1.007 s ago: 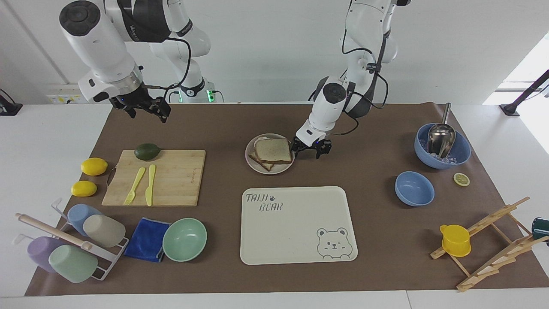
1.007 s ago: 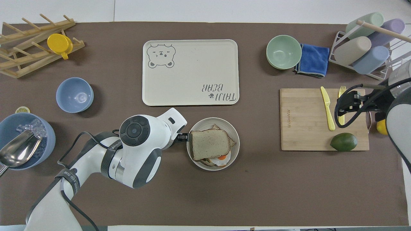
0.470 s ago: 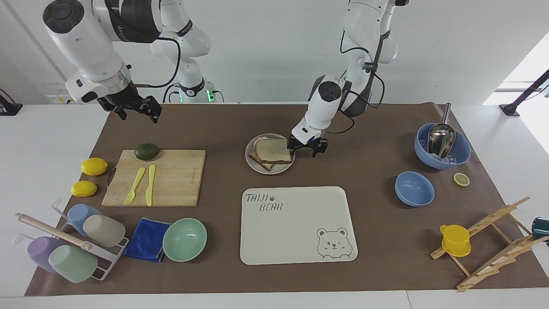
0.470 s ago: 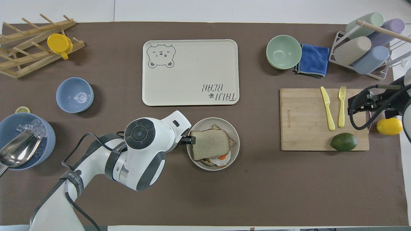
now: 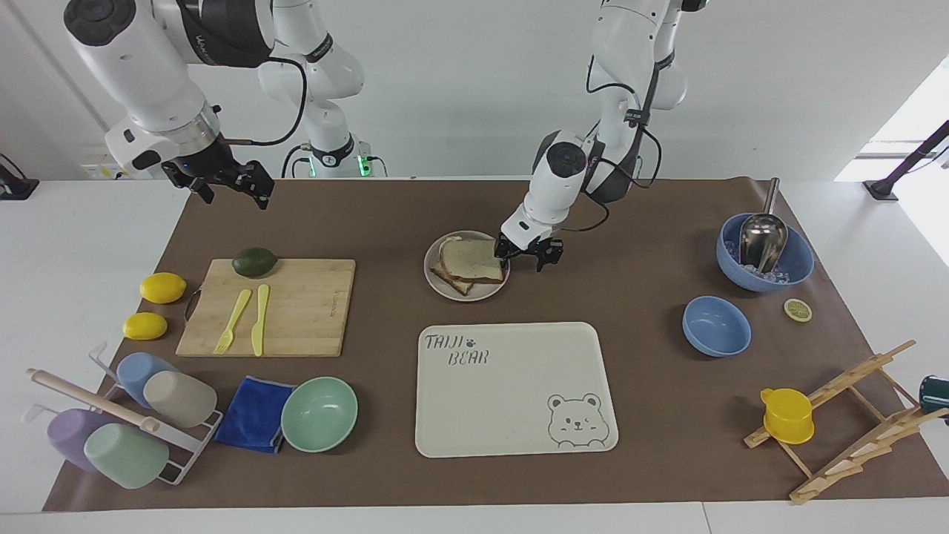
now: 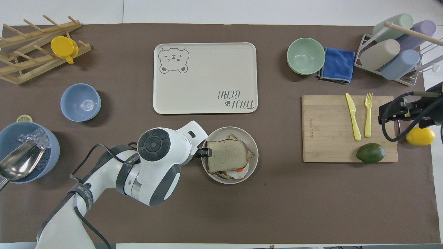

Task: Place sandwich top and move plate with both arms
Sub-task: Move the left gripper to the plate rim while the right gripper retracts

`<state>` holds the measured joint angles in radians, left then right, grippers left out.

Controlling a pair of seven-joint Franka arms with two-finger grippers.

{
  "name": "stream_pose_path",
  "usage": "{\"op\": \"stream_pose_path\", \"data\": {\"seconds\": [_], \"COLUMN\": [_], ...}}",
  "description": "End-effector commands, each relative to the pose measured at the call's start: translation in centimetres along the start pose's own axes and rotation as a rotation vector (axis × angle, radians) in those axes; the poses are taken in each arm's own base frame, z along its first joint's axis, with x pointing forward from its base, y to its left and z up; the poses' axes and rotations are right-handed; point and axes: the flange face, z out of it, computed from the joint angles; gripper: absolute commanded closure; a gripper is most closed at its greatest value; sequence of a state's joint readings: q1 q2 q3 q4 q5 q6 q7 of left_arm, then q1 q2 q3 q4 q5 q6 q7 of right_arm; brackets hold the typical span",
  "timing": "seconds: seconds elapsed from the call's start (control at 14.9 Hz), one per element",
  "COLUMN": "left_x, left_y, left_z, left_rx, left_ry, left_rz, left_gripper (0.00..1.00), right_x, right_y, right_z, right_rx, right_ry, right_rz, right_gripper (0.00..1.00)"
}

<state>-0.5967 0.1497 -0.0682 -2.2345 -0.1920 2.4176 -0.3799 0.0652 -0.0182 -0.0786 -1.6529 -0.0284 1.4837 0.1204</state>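
A brown mat covers the white counter. On the small round beige plate [image 5: 466, 276] the pale speckled sandwich top [image 5: 470, 260] already caps the stack. The left gripper [image 5: 528, 252] is at that plate's rim, jaws apart, likely to grasp it. The right gripper [image 5: 226, 182] waits high off toward its own end, jaws wide.

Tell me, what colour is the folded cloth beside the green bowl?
Bright blue cloth; the overhead view shows it best, beside the mint bowl.

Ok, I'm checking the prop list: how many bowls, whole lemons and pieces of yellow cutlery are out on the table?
Bowls: 3 (mint green bowl, small blue bowl, large blue bowl with ice)
Whole lemons: 2 (one lemon, second lemon)
Yellow cutlery: 2 (fork, knife)
Total: 7
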Motion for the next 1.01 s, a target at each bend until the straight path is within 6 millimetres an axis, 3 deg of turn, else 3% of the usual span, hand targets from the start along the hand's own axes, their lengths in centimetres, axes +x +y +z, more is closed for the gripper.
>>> {"op": "stream_pose_path", "data": {"seconds": [0.0,0.27,0.67,0.94], "left_x": [-0.2,0.0,-0.9,-0.7], "left_y": [0.3,0.8,2.6,2.4], "left_z": [0.4,0.2,0.3,0.3], "left_rx": [-0.014,-0.037,-0.066,-0.066], "left_ry": [0.007,0.008,0.014,0.015], "left_rz": [-0.014,-0.028,-0.018,-0.018], "left_gripper": [0.16,0.26,0.61,0.71], "right_x": [-0.7,-0.7,-0.7,-0.7], "right_y": [-0.1,0.2,0.2,0.2], "right_z": [0.0,0.0,0.0,0.0], "right_rx": [0.024,0.025,0.025,0.025], "right_ry": [-0.001,-0.001,-0.001,-0.001], "right_rz": [-0.018,-0.01,-0.012,-0.01], "right_gripper": [0.0,0.0,0.0,0.0]}}
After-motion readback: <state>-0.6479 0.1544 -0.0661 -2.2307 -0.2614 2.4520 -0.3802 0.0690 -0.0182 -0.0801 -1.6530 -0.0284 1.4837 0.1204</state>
